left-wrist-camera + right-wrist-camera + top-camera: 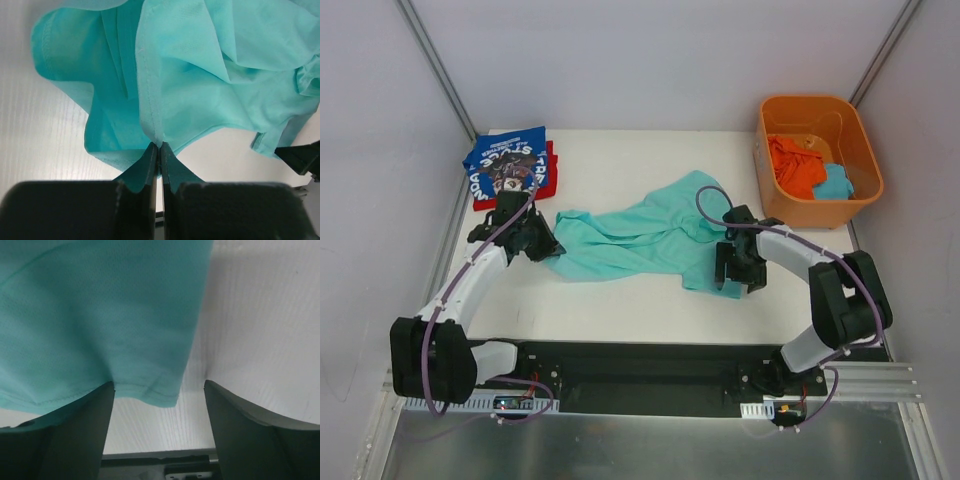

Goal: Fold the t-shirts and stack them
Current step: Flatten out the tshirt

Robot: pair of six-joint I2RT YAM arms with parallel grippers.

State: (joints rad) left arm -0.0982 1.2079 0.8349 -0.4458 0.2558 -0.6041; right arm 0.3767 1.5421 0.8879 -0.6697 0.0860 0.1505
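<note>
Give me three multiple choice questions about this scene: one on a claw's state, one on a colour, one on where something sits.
1. The left claw is: A wide open; B shut on the teal shirt; C shut on nothing.
2. The tub is: A green; B orange; C black.
3. The blue shirt lies: A in the tub; B under the teal shirt; C on the red shirt.

Answers:
1 B, it pinches a teal fold.
2 B, its walls are plainly orange.
3 C, red cloth shows beneath the blue shirt's edges.
</note>
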